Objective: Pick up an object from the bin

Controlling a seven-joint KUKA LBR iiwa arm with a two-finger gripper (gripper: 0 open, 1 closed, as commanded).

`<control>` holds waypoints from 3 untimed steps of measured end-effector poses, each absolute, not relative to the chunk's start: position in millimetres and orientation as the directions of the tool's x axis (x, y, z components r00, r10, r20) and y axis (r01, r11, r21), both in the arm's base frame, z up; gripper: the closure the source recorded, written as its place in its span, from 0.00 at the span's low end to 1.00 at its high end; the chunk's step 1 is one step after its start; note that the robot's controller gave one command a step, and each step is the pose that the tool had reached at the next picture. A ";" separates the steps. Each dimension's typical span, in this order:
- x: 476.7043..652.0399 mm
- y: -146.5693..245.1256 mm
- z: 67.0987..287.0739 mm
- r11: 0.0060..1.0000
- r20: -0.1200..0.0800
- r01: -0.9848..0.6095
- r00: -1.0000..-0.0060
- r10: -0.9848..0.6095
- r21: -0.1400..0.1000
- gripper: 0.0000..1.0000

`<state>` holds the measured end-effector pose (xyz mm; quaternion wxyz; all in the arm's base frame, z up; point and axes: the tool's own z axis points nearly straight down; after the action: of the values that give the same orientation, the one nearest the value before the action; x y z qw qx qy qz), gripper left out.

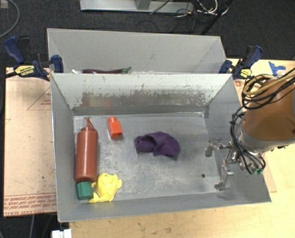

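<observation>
No thing is held yet. The purple cloth [157,144], crumpled near the middle of the bin [137,90], lies nearest the gripper [216,167]. It is judged light, soft and limp, not fragile. It is best pinched at its raised bunched fold, since flat edges would slip away. The gripper is seen at the cloth's 4 o'clock, over bare floor, its jaws spread with nothing between them. A red bottle [86,155] lies at 9 o'clock, an orange block [115,127] at 10, and a yellow lump [107,186] and a green block [84,190] at 8.
</observation>
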<state>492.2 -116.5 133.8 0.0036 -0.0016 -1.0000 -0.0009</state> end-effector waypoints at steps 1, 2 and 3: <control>494.0 -116.1 138.2 1.000 0.000 0.000 -1.000 0.000 0.000 0.00; 513.7 -85.5 130.9 0.998 0.001 -0.064 -0.998 -0.064 -0.001 0.00; 530.4 -58.0 104.4 0.978 -0.005 -0.211 -0.978 -0.211 0.002 0.00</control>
<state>530.4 -58.0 104.4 -0.0022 0.1059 -0.9944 -0.0014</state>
